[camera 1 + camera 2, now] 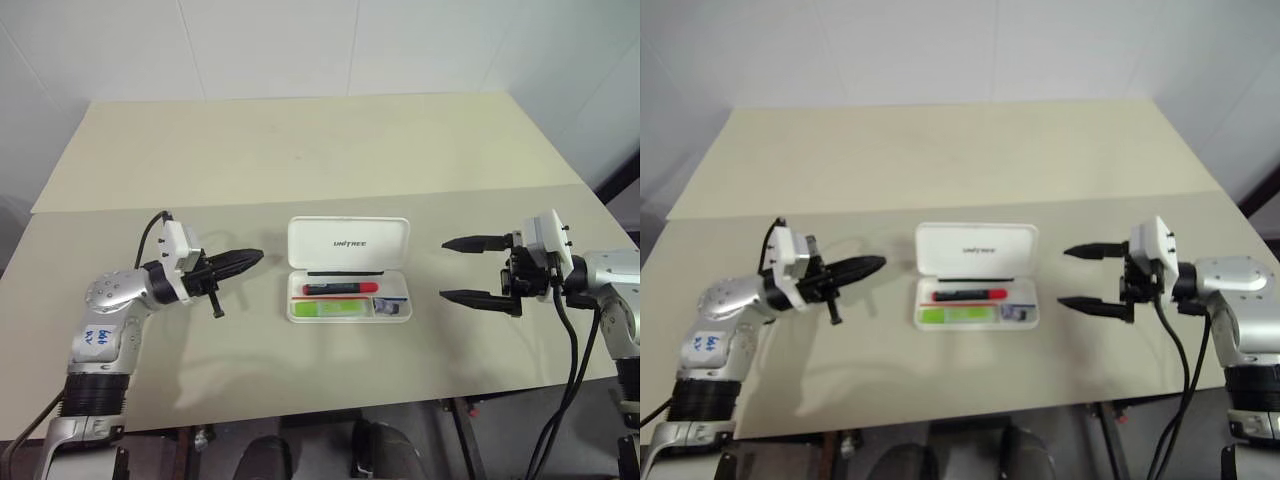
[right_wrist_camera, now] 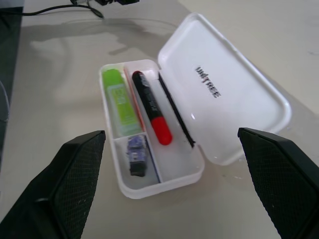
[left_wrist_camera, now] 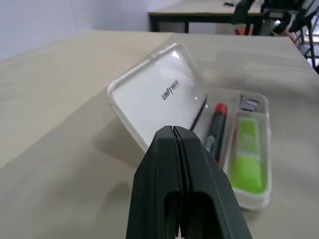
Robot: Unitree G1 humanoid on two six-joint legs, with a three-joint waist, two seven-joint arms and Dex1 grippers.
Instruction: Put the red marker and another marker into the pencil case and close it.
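Pencil case [image 1: 348, 268]: lies open near the middle of the table [image 1: 300, 150], between the two arms. The lid stands tilted up along the far edge, lettered inner face toward the robot; the tray lies flat on the near side.
Red marker [image 1: 341, 288]: inside the tray, lying lengthwise in the far compartment, just under the hinge line. Placement step judged complete for this item.
Green highlighter [image 1: 327, 308]: inside the tray, in the near compartment, parallel to the red marker and just beside it. Serves as the second marker; also judged placed.
Small dark item [image 2: 136, 157]: sits in the small end compartment of the tray, on the robot's right. Identity cannot be told.
Left gripper [image 1: 255, 258]: fingers pressed fully together, nothing between them. It points level toward the case's left end, near it but apart. Judged reason: closed fingers form one solid tip, suited to pushing the lid rather than grasping.
Right gripper [image 1: 448, 269]: fingers spread wide, empty. It points across toward the case's right end, well apart from it. Judged reason: clear of the lid's swing, available to steady the tray.
Task status: both markers stowed; lid not yet shut.
Next action (judgement): tip the lid forward and down onto the tray.
Risk (judgement): the light case may slide on the smooth table when pushed from one side.
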